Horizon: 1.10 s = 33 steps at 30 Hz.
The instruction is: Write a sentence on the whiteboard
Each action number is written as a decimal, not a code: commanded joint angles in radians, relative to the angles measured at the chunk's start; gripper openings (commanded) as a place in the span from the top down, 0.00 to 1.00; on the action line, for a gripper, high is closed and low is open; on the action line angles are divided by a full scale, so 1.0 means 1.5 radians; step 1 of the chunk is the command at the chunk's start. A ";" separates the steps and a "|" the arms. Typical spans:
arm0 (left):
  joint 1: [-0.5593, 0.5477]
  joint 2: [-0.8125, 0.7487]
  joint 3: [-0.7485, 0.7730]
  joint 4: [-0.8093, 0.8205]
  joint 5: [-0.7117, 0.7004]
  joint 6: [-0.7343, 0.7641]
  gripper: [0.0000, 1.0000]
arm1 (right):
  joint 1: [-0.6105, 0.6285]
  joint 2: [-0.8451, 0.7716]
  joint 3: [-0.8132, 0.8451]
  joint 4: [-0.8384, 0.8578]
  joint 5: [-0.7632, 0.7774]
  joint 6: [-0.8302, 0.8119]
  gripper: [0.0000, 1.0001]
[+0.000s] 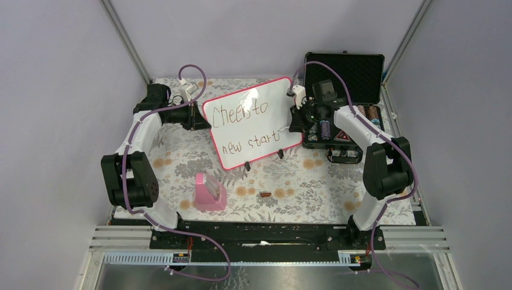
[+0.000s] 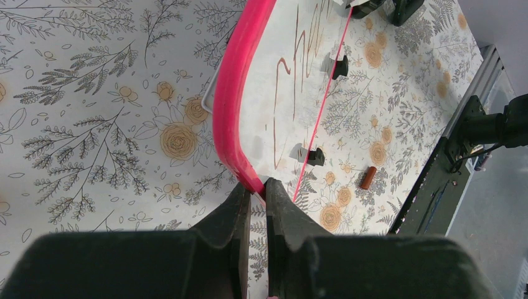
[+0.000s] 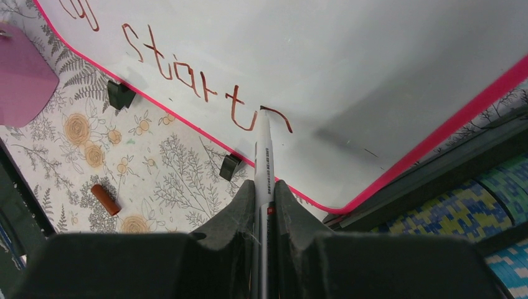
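The whiteboard point(image 1: 253, 121) with its pink-red frame stands tilted on two black feet at the table's middle. The sentence point(image 1: 241, 113) reads "Cheers to / new start" in brown marker. My left gripper point(image 1: 196, 116) is shut on the board's left frame edge point(image 2: 231, 118), also seen in the left wrist view point(image 2: 257, 187). My right gripper point(image 1: 296, 115) is shut on a white marker point(image 3: 264, 156). The marker's tip touches the board at a fresh curved stroke after "start" point(image 3: 187, 71). The right wrist view shows the right gripper point(image 3: 264, 187) just below the board's lower edge.
An open black foam-lined case point(image 1: 344, 103) with coloured items stands to the right of the board. A pink block point(image 1: 209, 192) sits front left. A small brown marker cap point(image 1: 265, 194) lies on the floral cloth, also in the wrist views point(image 2: 368, 177) point(image 3: 104, 199).
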State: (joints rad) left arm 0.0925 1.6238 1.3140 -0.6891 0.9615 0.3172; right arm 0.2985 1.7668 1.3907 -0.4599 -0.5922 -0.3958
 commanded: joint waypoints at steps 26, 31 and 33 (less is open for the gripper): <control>-0.016 -0.011 0.012 0.019 0.001 0.042 1.00 | -0.016 -0.024 -0.029 0.026 0.059 -0.027 1.00; -0.016 -0.011 0.014 0.019 0.001 0.041 1.00 | -0.028 -0.027 -0.030 0.026 0.059 -0.029 1.00; -0.016 -0.009 0.015 0.019 0.002 0.040 1.00 | -0.030 -0.028 -0.031 0.026 0.059 -0.032 1.00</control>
State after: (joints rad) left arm 0.0925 1.6238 1.3140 -0.6903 0.9615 0.3180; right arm 0.2764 1.7615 1.3479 -0.4667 -0.5762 -0.4091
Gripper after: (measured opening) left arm 0.108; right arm 0.171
